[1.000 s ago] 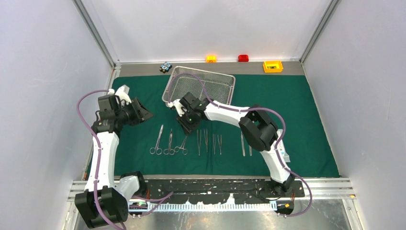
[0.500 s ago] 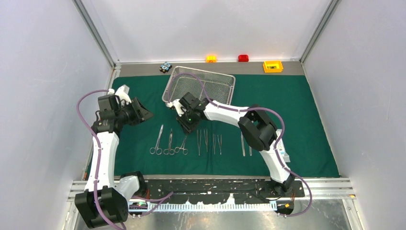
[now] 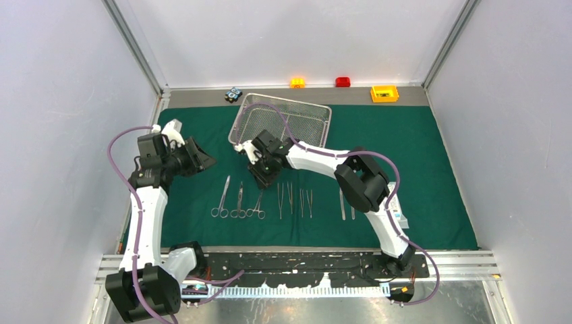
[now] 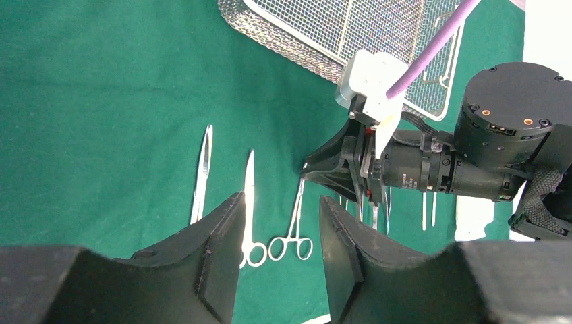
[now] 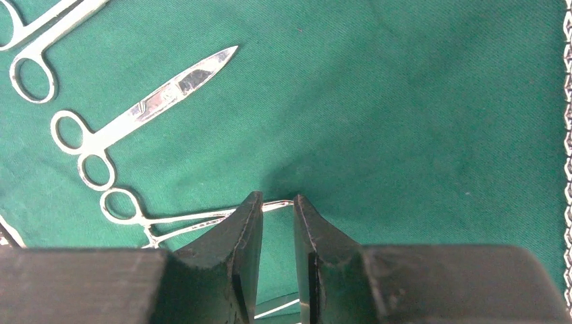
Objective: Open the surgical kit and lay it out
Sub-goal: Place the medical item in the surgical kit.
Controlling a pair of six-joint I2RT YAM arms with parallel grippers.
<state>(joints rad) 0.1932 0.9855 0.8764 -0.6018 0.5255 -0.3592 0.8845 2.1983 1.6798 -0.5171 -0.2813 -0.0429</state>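
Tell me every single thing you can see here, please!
cloth: one, dark green, covers the table
mesh tray: one, silver, back middle of cloth
ring-handled tools: three, silver, side by side, front left of middle
tweezers: about six, silver, in a row to their right
pouch: one, white, front right, partly under the right arm
box: one, yellow, back right
orange block: one, back edge
red block: one, back edge
black-and-blue thing: one, back, left of tray
left gripper: black, open, empty
right gripper: black, narrow gap, at a tool's tip

The right end effector [image 5: 276, 200] hides the tip of the forceps [image 5: 189, 219]; the tray [image 5: 567, 135] is cropped.
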